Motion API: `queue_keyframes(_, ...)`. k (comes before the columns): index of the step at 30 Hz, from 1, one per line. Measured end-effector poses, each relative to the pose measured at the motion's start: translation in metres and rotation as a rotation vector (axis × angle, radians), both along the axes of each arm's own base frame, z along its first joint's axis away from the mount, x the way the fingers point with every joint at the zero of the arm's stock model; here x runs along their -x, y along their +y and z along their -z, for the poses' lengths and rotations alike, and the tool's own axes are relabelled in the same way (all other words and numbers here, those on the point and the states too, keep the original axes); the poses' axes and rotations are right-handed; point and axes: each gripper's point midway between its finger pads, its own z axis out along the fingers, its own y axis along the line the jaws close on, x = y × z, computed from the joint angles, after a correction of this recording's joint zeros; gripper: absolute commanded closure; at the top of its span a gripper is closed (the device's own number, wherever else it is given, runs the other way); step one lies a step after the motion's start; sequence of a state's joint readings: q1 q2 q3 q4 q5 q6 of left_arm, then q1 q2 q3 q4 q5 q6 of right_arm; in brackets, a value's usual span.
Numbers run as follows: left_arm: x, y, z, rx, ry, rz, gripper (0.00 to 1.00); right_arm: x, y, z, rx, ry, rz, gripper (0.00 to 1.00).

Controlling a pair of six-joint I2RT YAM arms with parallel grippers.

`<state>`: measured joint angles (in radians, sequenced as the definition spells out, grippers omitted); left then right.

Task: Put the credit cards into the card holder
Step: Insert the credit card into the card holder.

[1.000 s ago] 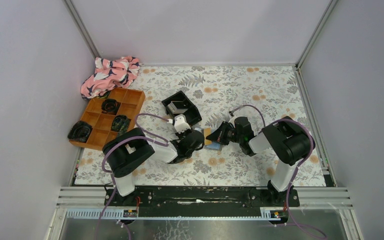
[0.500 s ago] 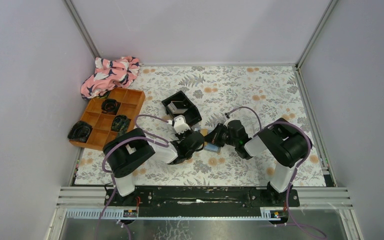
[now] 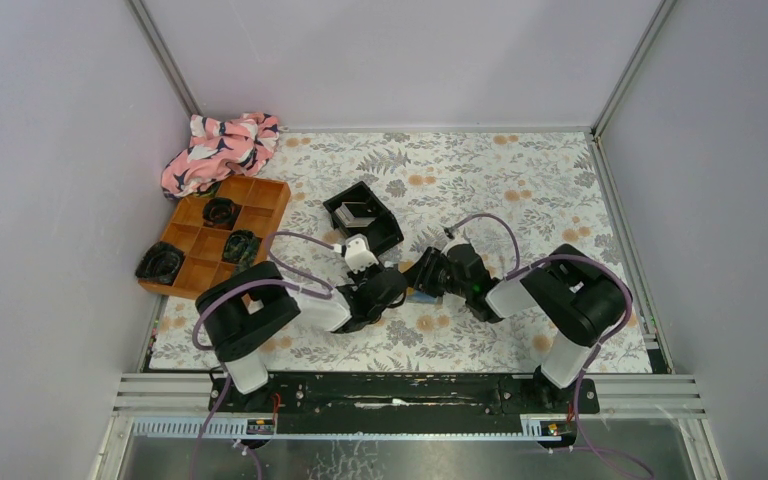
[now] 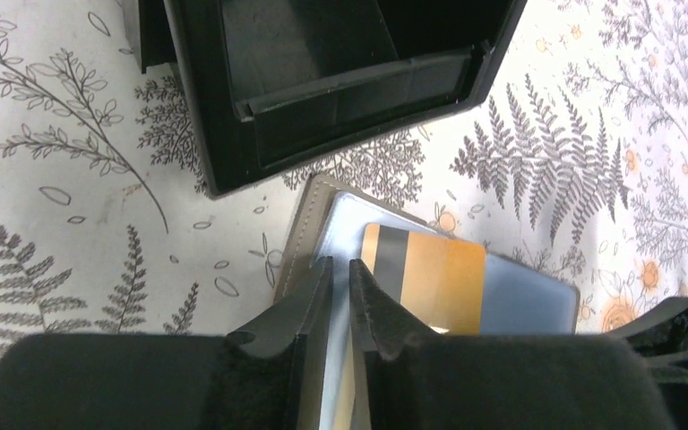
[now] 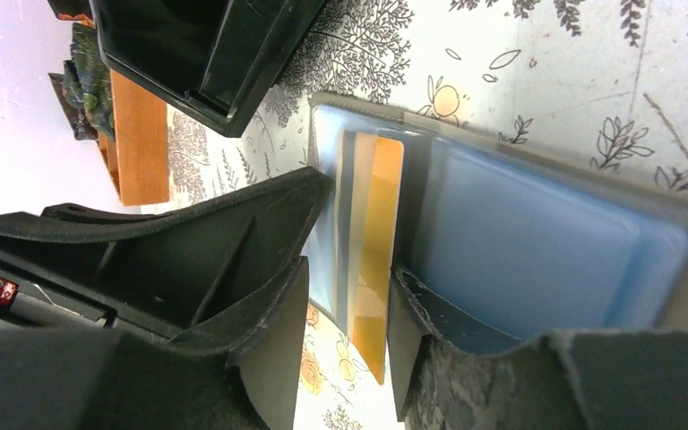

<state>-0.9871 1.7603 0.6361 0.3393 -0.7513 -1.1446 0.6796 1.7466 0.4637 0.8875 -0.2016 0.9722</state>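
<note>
The card holder (image 4: 528,300) lies open on the floral mat, taupe outside and blue-grey inside, just in front of the black tray. A gold card (image 4: 434,278) with a dark stripe lies partly in its pocket. My left gripper (image 4: 340,273) is slightly open at the holder's left flap. In the right wrist view, the gold card (image 5: 378,233) sticks out of the holder (image 5: 537,242) between the spread fingers of my right gripper (image 5: 349,305), which do not clamp it. From above, both grippers (image 3: 392,283) (image 3: 422,272) meet over the holder (image 3: 422,296). A pale grey card (image 3: 358,211) lies in the black tray.
The black square tray (image 3: 385,232) stands just behind the grippers. An orange compartment tray (image 3: 260,195) with dark items sits at the left, with a pink patterned cloth (image 3: 220,150) behind it. Enclosure walls ring the mat.
My right gripper has moved left, closer to the left gripper and over the card holder. The gold card seen from above earlier is now partly covered by the grippers.
</note>
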Motion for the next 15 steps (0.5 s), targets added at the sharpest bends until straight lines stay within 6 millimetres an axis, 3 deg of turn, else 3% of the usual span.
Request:
queue_keyframes(4, 0.010, -0.002, -0.006, -0.002, 0.025, 0.032, 0.62, 0.002, -0.003, -0.001, 0.030, -0.004, -0.006, 0.55)
queue_keyframes(10, 0.027, 0.005, -0.011, -0.025, 0.073, 0.074, 0.60, 0.001, -0.003, 0.000, 0.061, -0.011, -0.016, 0.54)
queue_keyframes(15, 0.041, 0.026, -0.007, -0.064, 0.103, 0.071, 0.60, 0.001, -0.002, 0.000, 0.074, -0.018, -0.027, 0.54)
